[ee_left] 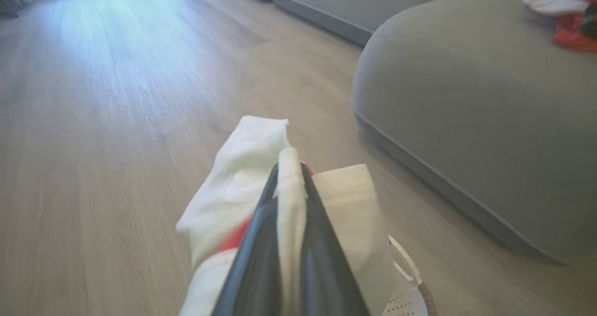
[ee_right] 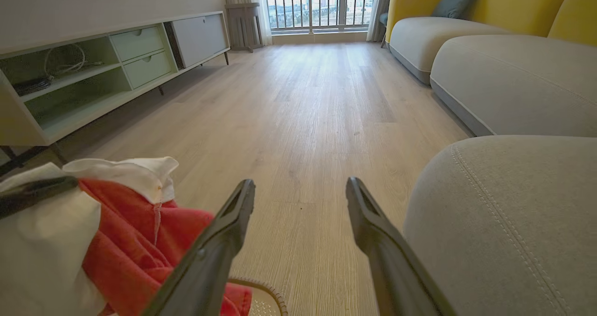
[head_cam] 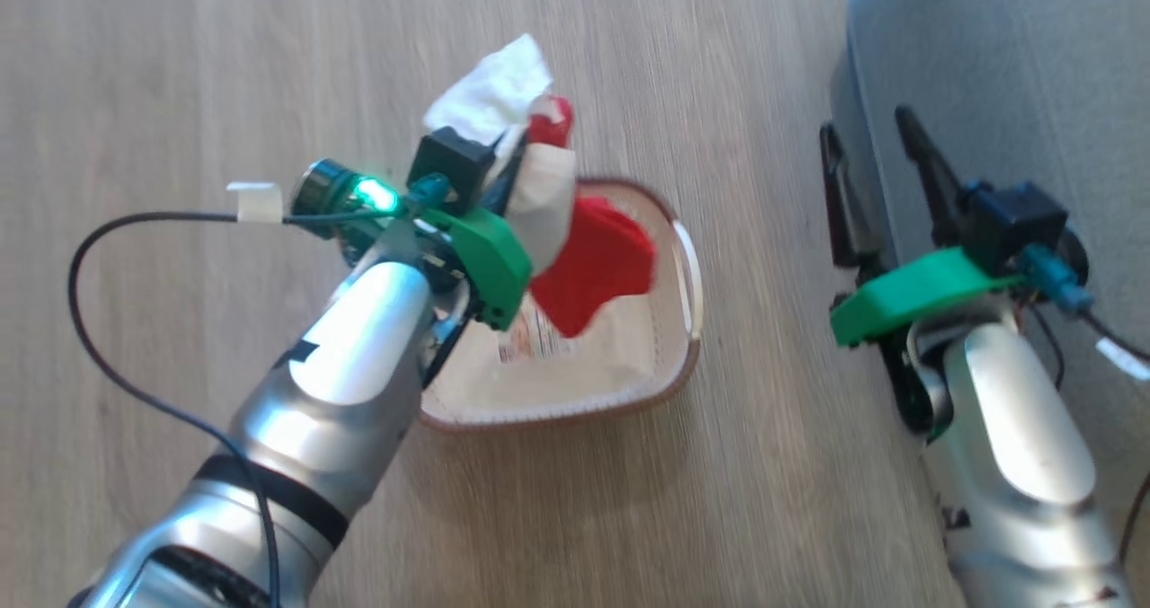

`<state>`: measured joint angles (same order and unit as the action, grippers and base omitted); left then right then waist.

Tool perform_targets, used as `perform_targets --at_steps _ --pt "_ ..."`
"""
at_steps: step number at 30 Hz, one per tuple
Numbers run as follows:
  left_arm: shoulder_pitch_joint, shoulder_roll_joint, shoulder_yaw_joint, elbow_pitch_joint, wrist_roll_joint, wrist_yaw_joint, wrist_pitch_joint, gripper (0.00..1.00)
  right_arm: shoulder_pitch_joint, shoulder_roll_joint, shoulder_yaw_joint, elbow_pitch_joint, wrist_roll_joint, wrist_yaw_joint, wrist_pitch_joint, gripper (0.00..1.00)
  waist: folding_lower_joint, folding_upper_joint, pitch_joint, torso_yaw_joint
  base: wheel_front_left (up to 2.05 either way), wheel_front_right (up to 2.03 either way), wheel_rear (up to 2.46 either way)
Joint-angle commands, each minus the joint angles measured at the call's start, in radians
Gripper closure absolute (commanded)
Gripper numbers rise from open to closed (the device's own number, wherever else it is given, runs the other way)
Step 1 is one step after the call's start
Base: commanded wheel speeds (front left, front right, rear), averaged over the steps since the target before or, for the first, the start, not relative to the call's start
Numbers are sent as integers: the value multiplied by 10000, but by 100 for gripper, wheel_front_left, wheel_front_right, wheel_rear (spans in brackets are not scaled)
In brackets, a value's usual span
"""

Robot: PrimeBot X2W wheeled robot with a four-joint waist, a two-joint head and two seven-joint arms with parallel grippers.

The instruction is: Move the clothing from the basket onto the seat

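Observation:
My left gripper (head_cam: 512,163) is shut on a bundle of clothing (head_cam: 584,253), white cloth on top and red fabric hanging below, held above the cream basket (head_cam: 669,365) on the floor. In the left wrist view the white cloth (ee_left: 242,176) is pinched between the dark fingers (ee_left: 322,241). My right gripper (head_cam: 867,154) stands open and holds nothing, beside the rounded edge of the grey seat (head_cam: 1006,78). The right wrist view shows its spread fingers (ee_right: 233,227), the seat (ee_right: 508,218) at right and the held clothing (ee_right: 126,232) at lower left. Another red and white garment (ee_left: 566,8) lies on the seat.
Wood floor (head_cam: 180,78) surrounds the basket. A low media cabinet (ee_right: 107,68) lines the left wall in the right wrist view. A yellow and grey sofa (ee_right: 471,22) and barred window (ee_right: 322,3) stand at the far end.

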<state>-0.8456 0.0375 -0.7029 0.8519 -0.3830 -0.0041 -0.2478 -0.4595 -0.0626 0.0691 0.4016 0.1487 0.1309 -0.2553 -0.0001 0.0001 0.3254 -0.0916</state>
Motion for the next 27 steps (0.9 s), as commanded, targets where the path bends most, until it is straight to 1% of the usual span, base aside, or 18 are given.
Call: perform_targets --at_steps 1,9,15,19,27 --pt "-152 129 228 -451 -91 71 -135 100 86 119 212 -242 -68 -2 -65 0 1 -1 -632 248 0 0 0" --pt "-51 128 -4 -2070 -262 234 -138 100 806 89 351 38 1 -2 -65 0 1 -1 -1718 397 0 0 0" --pt "-126 128 -317 -2974 -493 420 -69 100 1272 88 472 178 42 -2 -65 0 1 -1 -2391 419 0 0 0" --pt "-169 129 -351 -3405 -586 554 43 100 1513 98 586 222 107 -2 -65 0 1 -1 -2655 394 0 0 0" --pt "-187 197 -403 -4102 -643 704 351 100 1595 109 780 87 193 -2 -65 0 1 -1 -2701 386 0 0 0"
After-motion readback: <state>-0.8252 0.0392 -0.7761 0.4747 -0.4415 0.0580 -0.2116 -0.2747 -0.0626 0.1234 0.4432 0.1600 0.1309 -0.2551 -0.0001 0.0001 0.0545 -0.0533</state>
